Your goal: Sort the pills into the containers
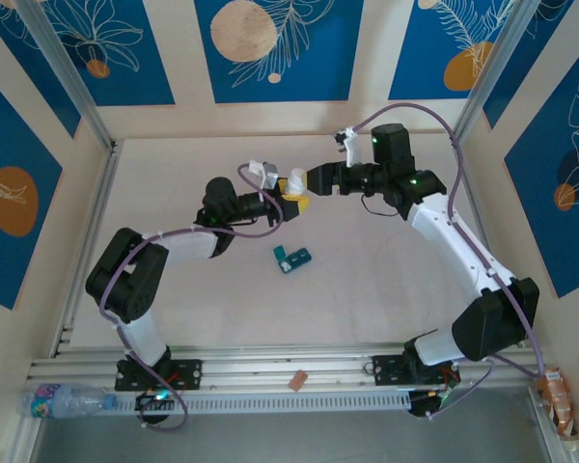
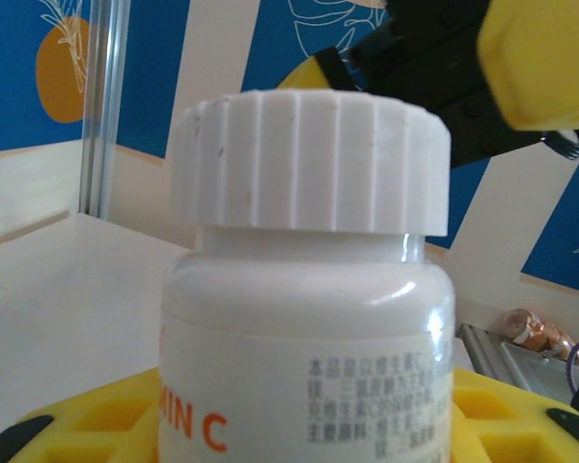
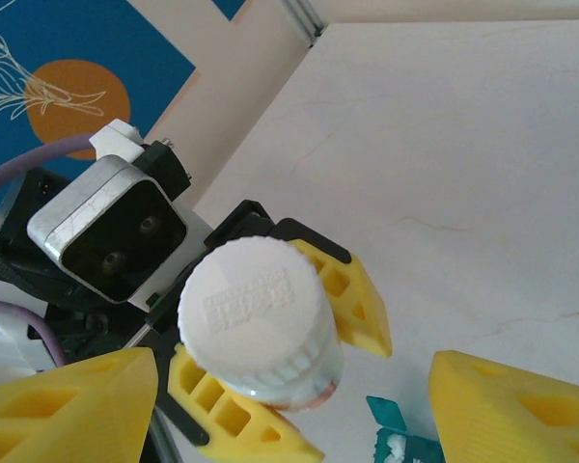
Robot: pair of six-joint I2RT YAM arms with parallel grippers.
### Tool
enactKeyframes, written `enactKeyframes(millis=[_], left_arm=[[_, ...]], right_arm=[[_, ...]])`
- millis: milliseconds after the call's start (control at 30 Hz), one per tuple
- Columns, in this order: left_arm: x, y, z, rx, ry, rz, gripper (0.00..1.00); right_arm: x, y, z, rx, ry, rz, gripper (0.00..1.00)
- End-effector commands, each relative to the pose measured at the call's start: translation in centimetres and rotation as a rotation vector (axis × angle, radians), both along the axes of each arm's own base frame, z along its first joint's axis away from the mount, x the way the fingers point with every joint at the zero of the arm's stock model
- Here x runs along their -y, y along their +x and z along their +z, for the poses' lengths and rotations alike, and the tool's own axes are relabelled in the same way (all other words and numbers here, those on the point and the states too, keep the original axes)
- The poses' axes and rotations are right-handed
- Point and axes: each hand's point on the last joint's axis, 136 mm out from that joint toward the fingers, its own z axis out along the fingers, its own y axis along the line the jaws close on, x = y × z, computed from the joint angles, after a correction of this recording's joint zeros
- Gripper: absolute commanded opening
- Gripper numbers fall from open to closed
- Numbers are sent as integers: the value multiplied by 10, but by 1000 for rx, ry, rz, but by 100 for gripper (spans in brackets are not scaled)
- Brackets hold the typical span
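Teal pill organiser [image 1: 292, 258] lies on the table [image 1: 386, 280], near the middle, well apart from both grippers, one lid apparently tipped up.

Top external view: left gripper [image 1: 291, 198] holds a white bottle [image 1: 293, 182] above the table's far half. Right gripper [image 1: 315, 180] faces it, just beside the cap.

Left wrist view: bottle upright, ribbed white cap [image 2: 309, 164] on, orange lettering low on its label. Left gripper's yellow fingers [image 2: 106, 424] are pressed to either side of the body. A yellow finger [image 2: 536, 58] of the right gripper hangs above the cap.

Right wrist view: looking down on the cap. Left gripper's fingers pinch the bottle below it. Right gripper [image 3: 291, 365] is spread wide, fingers [image 3: 68, 405] clear of the cap on both sides. The organiser's corner [image 3: 405, 446] sits at the bottom edge, with something white inside, possibly pills.
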Motion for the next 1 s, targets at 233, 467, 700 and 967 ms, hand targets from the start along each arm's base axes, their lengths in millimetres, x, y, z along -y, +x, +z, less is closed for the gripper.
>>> enactKeyframes(millis=[233,467,700,967], left_arm=[[3,-7,17,43,-41,-59,0],[4,-7,17,34,-41,-67,0],[4,-7,16,26,-38,-71,0],[4,-7,17,21,-38,-71,0]], right_arm=[[-15,0,14,23,31,62,67],[-19,0,13,10,34,77,64],[-22,2,7,-15,29,80,57],[-26,-1,1,-29,18,77,46]])
